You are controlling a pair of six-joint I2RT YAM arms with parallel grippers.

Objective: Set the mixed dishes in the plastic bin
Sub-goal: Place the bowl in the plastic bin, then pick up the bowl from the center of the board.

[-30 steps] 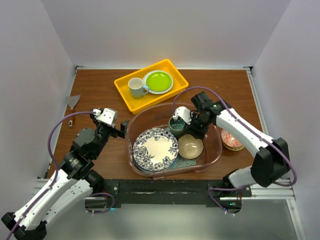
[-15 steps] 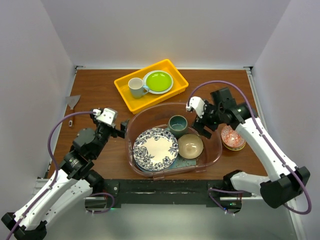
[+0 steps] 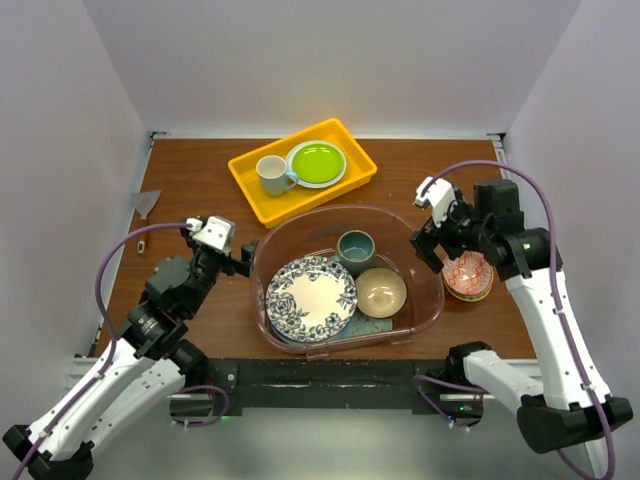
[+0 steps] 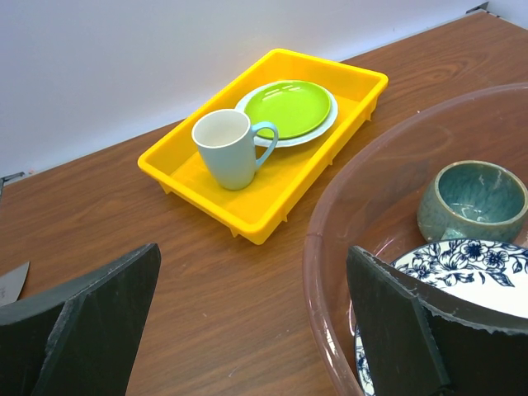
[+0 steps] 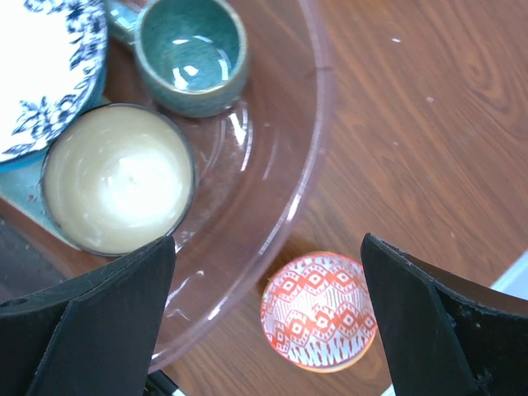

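The plastic bin (image 3: 425, 300) holds a blue-floral plate (image 3: 311, 297), a dark teal mug (image 3: 355, 248), a tan bowl (image 3: 381, 292) and a mint-green tray (image 3: 378, 326) beneath them. The red-patterned bowl (image 3: 468, 276) stands on the table just right of the bin, partly behind my right arm. My right gripper (image 3: 432, 250) is open and empty above the gap between bin rim (image 5: 318, 124) and red-patterned bowl (image 5: 319, 312). At the bin's left rim (image 4: 318, 247), my left gripper (image 3: 240, 262) hangs open, one finger over the table and one over the bin.
A yellow tray (image 3: 262, 190) at the back holds a white mug (image 3: 270, 173) and a lime-green plate (image 3: 316, 162). A metal spatula (image 3: 147, 201) lies at the far left edge. White walls close in the table on three sides.
My right gripper left the teal mug standing in the bin, opened wide, and swung right and out of the bin to above the red-patterned bowl. The left arm has not moved.
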